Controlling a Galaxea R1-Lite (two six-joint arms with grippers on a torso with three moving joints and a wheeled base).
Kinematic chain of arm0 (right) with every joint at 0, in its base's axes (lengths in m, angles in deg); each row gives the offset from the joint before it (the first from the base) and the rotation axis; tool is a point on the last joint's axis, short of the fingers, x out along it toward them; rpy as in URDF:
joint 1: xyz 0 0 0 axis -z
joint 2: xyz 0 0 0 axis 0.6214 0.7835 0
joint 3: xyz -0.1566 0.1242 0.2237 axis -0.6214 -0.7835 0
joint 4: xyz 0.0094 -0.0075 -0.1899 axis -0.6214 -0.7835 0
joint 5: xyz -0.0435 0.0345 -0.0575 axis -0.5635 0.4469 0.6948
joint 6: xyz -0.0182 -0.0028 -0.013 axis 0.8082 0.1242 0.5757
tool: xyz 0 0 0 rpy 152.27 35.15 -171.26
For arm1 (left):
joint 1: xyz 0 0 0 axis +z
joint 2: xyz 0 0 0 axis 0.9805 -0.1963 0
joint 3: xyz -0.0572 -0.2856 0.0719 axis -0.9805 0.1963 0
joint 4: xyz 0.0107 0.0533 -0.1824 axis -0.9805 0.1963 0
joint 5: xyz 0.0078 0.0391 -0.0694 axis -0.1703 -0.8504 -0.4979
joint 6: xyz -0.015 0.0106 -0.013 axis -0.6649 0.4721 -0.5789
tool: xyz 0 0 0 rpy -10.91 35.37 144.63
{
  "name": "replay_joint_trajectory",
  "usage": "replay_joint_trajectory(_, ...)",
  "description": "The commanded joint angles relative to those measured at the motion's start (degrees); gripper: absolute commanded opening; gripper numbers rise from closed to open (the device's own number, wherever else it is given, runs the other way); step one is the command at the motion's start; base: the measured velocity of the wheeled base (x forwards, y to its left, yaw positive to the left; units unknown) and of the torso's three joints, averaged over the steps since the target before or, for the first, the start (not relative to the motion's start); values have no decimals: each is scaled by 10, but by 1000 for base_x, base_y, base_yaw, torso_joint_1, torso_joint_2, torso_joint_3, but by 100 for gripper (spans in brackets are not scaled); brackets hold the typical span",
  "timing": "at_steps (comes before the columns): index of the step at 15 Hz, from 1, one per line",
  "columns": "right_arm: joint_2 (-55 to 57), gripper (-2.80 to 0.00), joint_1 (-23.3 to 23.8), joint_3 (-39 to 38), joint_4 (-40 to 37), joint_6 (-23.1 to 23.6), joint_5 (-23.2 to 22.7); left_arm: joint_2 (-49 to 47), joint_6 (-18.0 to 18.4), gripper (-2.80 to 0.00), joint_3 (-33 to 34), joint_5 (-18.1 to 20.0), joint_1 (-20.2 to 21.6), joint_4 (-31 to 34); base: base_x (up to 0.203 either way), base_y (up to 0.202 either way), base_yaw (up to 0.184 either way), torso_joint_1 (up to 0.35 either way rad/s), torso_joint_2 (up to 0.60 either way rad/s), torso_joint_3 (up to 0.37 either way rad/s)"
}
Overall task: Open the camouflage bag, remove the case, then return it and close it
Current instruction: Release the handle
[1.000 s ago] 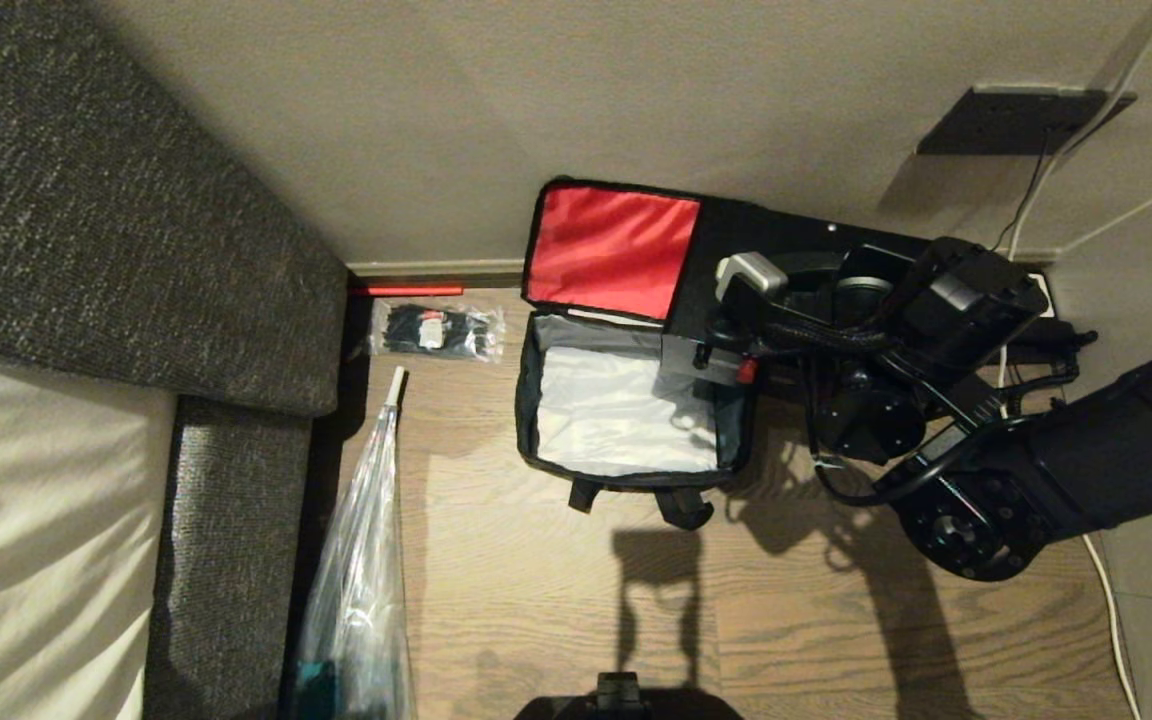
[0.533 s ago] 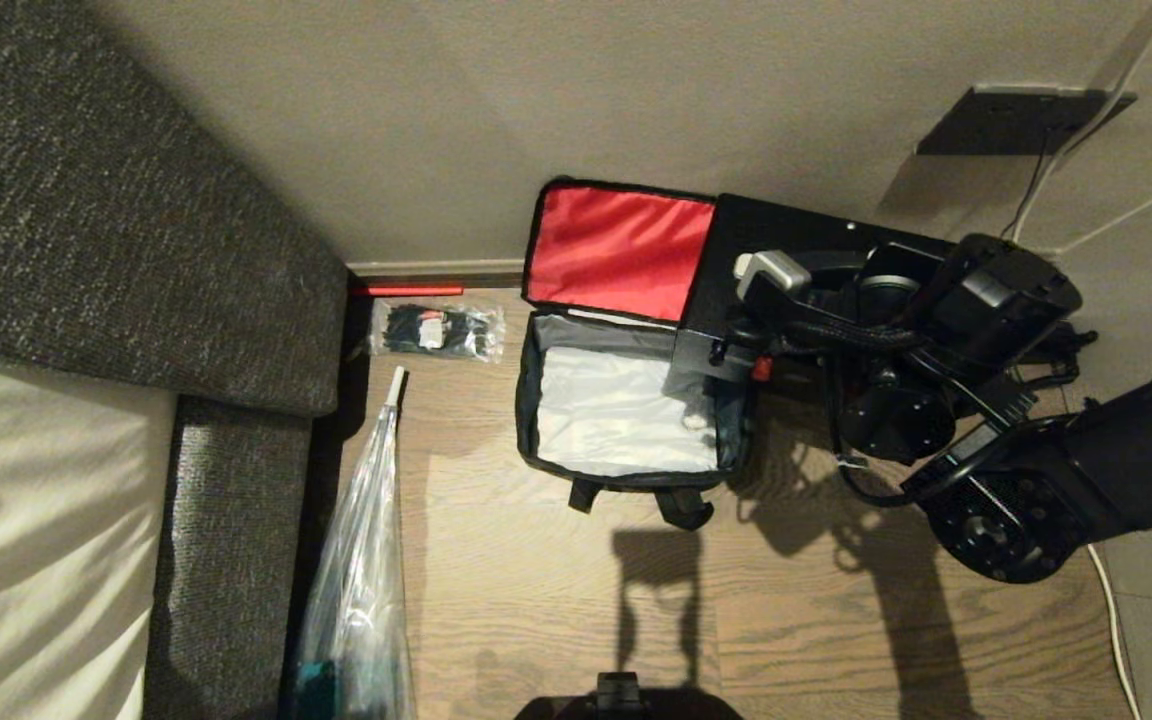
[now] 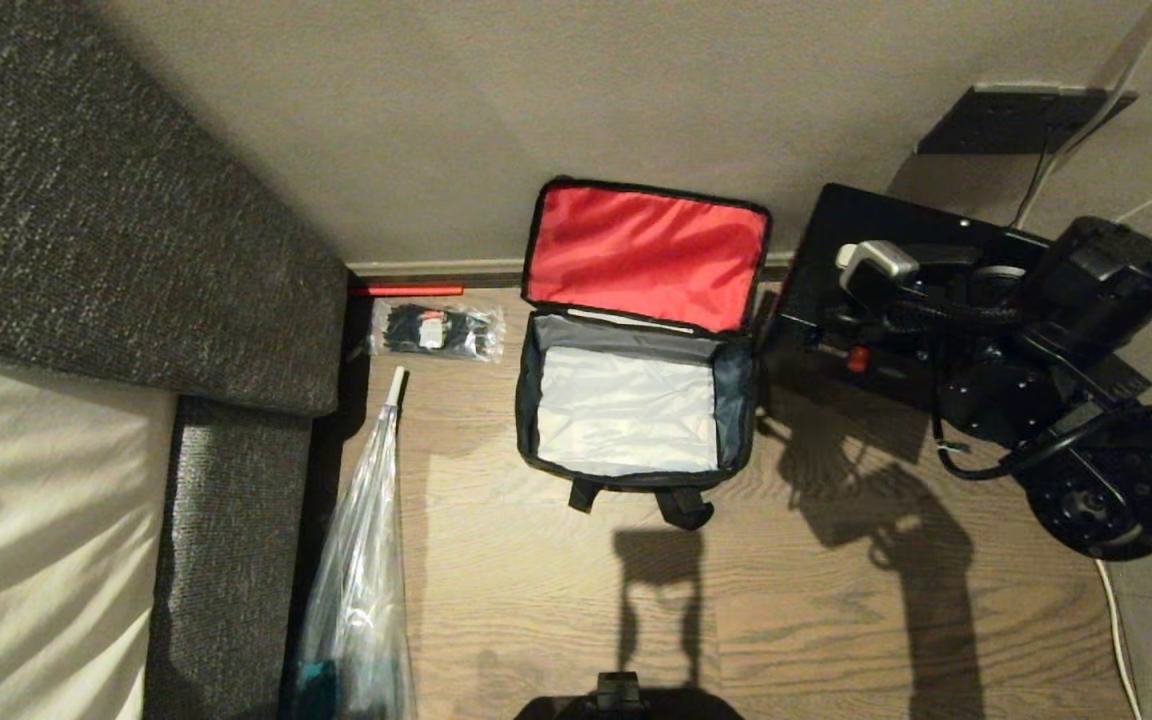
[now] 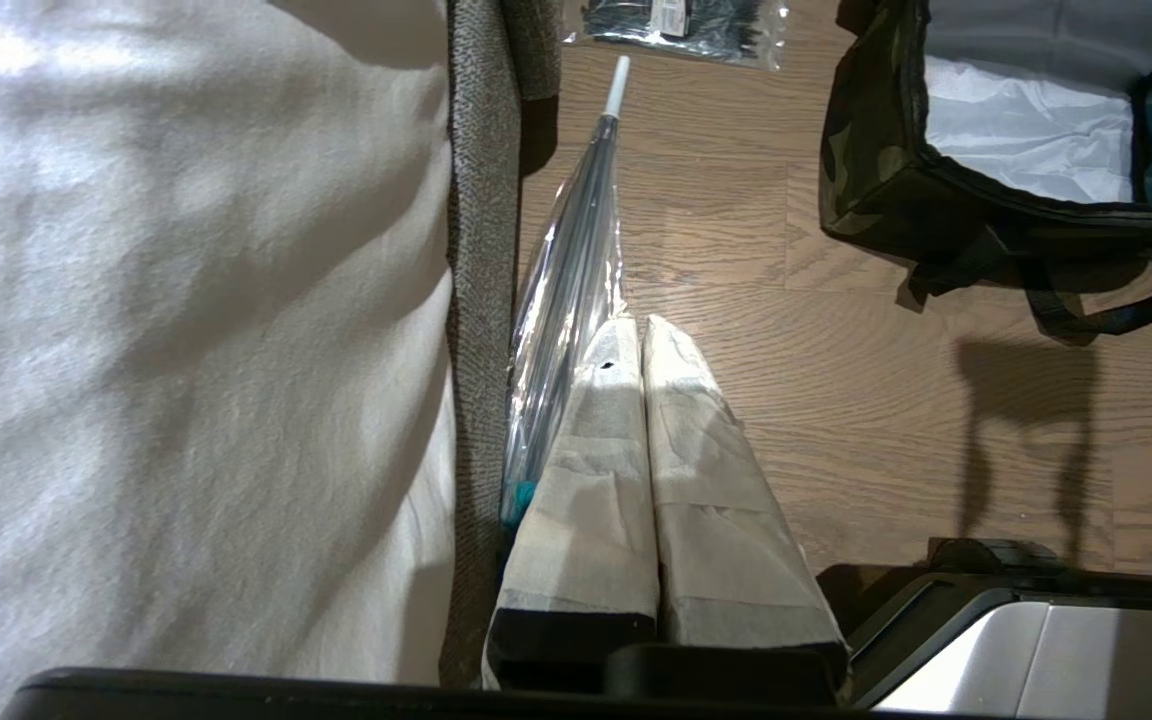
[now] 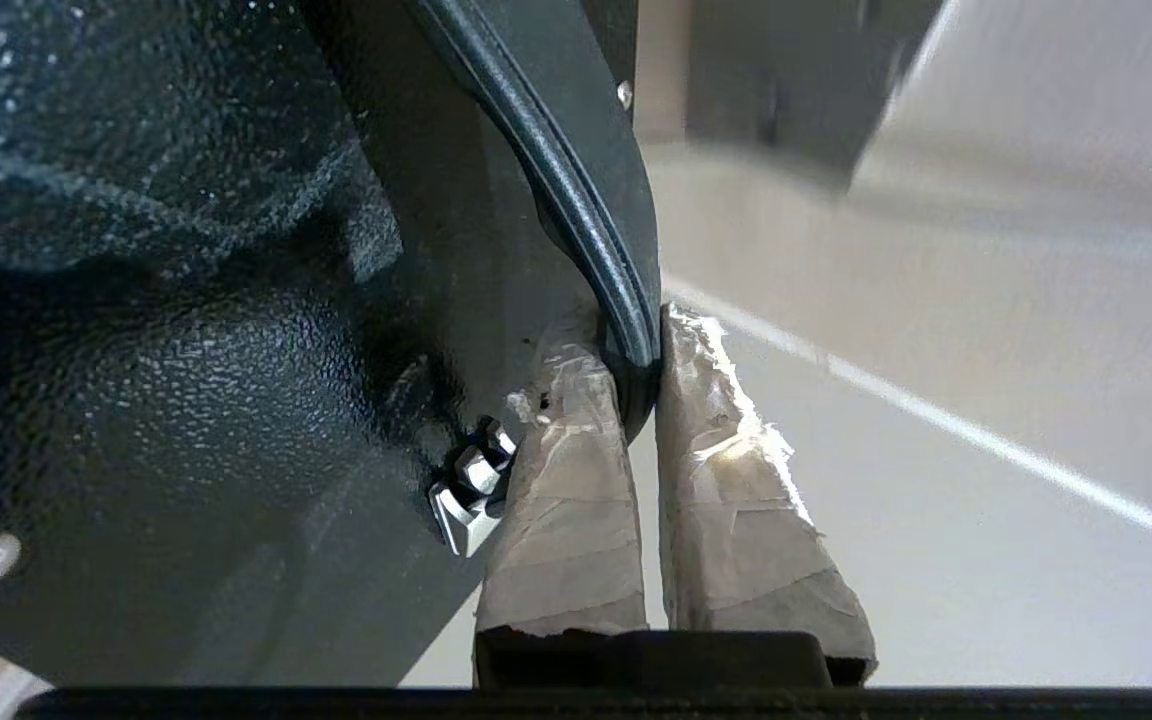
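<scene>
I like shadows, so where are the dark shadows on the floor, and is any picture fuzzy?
Head view: the right arm and the case throw dark shadows on the wooden floor right of the camouflage bag. Left wrist view: a shadow lies below the bag. Right wrist view: the wall beyond the fingers looks smeared.

The right gripper (image 5: 641, 340) has its fingers pinched together; the left gripper (image 4: 641, 335) rests with fingers together.

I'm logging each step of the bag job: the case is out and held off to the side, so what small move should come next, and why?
Probably lower the case to the floor right of the camouflage bag. The right pincer is shut on its handle, the case is clear of the open, empty bag, so removal looks nearly finished. The left pincer is parked.
</scene>
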State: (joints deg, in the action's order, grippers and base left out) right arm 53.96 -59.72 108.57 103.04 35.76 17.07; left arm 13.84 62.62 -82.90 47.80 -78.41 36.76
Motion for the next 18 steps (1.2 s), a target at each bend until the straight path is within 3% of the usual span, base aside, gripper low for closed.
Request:
replay_joint_trajectory(1,-2,-280,53,-15,5,5,1,1,0,-280,1,0,0,0,0,0,0,0,0,0)
replay_joint_trajectory(7,160,-280,98,-5,1,-86,-13,1,0,-280,2,0,1,0,0,0,0,0,0,0)
replay_joint_trajectory(12,298,-280,131,75,-13,-115,-19,1,0,-280,2,0,1,0,0,0,0,0,0,0)
replay_joint_trajectory(13,308,0,138,85,-21,-118,-24,1,0,-280,2,0,0,0,0,0,0,0,0,0)
replay_joint_trajectory(16,336,0,144,106,-39,-120,-28,1,0,-280,1,0,0,0,0,0,0,0,0,0)
replay_joint_trajectory(18,330,0,143,60,-40,-121,-37,1,0,-280,2,0,1,0,0,0,0,0,0,0)
